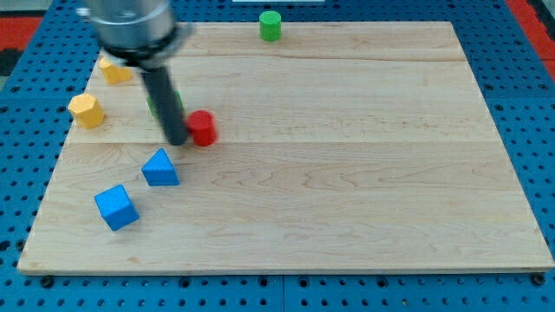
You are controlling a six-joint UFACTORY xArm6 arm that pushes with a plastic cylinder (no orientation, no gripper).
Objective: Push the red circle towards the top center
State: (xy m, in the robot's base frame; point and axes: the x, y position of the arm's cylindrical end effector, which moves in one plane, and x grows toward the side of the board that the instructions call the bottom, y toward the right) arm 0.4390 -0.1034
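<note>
My tip point(177, 140) is a bare rod end, with no claw to stand apart or clamp; it presses against the left side of the red circle point(203, 128), left of the board's middle; the push is under way; a green block point(159, 102) is mostly hidden behind the rod; a blue triangle point(160, 167) sits just below; top center, near the green cylinder point(270, 26), lies up and right, so the next shove should come from the circle's lower left.

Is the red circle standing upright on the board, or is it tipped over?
Upright. The red circle shows its round top face upward and sits flat on the board, with my tip at its left side.
</note>
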